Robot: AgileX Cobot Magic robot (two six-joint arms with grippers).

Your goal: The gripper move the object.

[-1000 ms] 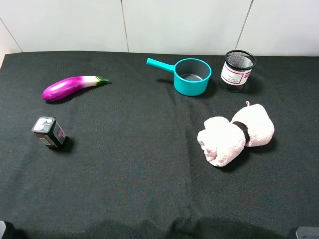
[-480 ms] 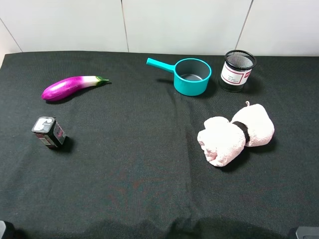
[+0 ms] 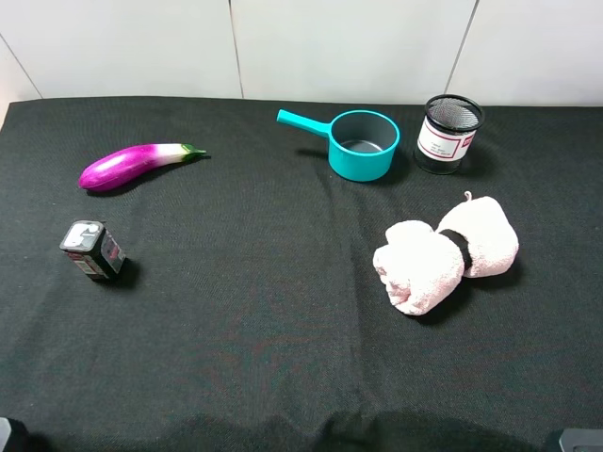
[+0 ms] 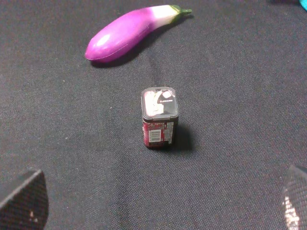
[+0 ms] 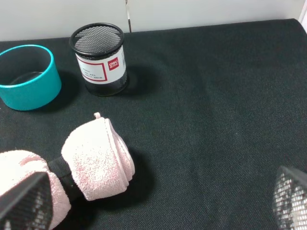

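The black wire-mesh pen cup (image 3: pixel 449 133) with a white, red-edged label stands upright at the back right of the black cloth. It also shows in the right wrist view (image 5: pixel 99 60), far ahead of my right gripper (image 5: pixel 158 199). That gripper is open and empty, with only the fingertips (image 5: pixel 26 201) showing at the frame corners. My left gripper (image 4: pixel 160 199) is open and empty too, near the front left, facing a small dark box (image 4: pixel 160 117). Both arms barely show at the bottom corners of the high view.
A teal saucepan (image 3: pixel 361 143) stands just left of the pen cup. A rolled pink towel (image 3: pixel 448 252) lies in front of the cup, between it and my right gripper. A purple eggplant (image 3: pixel 132 165) and the small dark box (image 3: pixel 92 250) lie at the left. A white wall runs behind.
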